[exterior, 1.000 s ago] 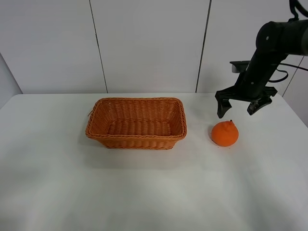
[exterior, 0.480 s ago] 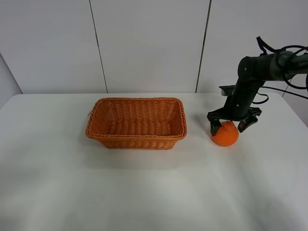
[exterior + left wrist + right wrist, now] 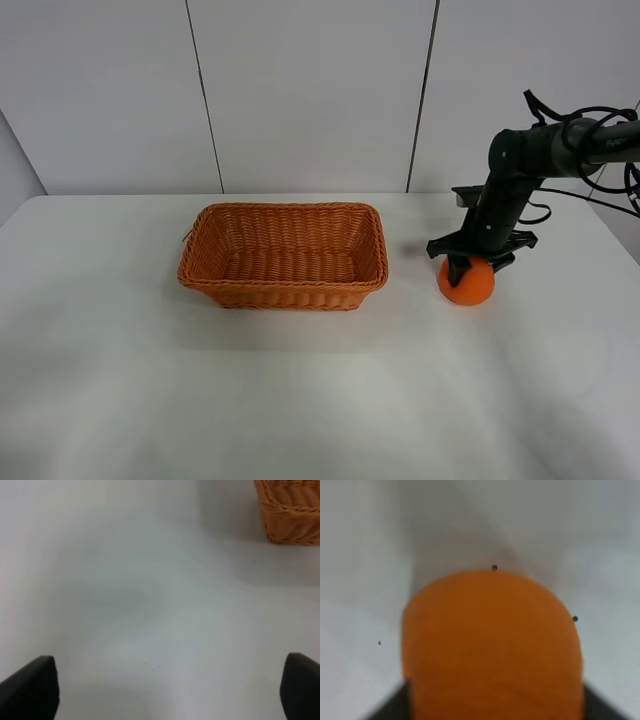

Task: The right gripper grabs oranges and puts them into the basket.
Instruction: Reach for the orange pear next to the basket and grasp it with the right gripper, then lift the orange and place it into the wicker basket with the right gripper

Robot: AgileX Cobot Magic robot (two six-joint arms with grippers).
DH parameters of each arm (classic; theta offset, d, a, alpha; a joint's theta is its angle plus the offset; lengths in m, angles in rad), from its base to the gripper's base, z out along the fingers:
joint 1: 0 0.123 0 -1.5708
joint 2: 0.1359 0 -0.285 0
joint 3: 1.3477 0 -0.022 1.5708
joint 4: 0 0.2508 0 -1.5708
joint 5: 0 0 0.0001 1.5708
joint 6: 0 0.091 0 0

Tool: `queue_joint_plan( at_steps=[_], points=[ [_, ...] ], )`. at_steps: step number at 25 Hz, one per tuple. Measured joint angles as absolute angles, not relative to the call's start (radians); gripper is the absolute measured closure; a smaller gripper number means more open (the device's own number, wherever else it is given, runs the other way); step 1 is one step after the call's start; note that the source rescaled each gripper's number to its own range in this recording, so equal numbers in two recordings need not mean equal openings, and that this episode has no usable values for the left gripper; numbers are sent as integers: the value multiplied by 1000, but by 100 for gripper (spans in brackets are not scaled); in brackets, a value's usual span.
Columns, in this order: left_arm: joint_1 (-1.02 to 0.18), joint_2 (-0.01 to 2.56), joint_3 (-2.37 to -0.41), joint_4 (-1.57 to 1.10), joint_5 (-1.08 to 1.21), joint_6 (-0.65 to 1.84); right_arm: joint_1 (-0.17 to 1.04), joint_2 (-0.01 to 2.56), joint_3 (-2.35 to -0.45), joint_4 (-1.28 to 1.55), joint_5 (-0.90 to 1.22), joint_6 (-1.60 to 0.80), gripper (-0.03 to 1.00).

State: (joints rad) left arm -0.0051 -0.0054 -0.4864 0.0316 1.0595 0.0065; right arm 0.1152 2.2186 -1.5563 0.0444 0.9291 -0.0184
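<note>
The orange (image 3: 467,284) sits on the white table to the right of the wicker basket (image 3: 283,256). My right gripper (image 3: 476,264) reaches down onto the orange from above, one finger on each side of it, and the jaws press against its sides. In the right wrist view the orange (image 3: 492,650) fills the space between the dark fingers. The orange still rests on the table. The basket holds nothing. My left gripper (image 3: 165,685) is open over bare table, and a corner of the basket (image 3: 290,510) shows in its view.
The white table (image 3: 300,380) extends wide in front of the basket. A white panelled wall (image 3: 300,90) stands behind the table. The right arm's cables (image 3: 600,110) hang at the far right.
My right gripper has come down from above and behind the orange onto it, and its jaws have narrowed around the fruit. The basket and the orange have stayed in place.
</note>
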Motion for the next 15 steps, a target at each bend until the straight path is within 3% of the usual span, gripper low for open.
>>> queue_joint_plan(
  at_steps=[1,3,9,15],
  points=[
    [-5,-5,-486,32,1060,7,115,2217,-1558,44,932,-18,85],
    [-5,-5,-486,32,1060,7,115,2212,-1562,44,933,-18,97],
    [-5,-5,-486,32,1060,7,115,2179,-1618,42,1000,-18,97],
    [-5,-5,-486,32,1060,7,115,2146,-1854,33,1179,-18,97]
  ],
)
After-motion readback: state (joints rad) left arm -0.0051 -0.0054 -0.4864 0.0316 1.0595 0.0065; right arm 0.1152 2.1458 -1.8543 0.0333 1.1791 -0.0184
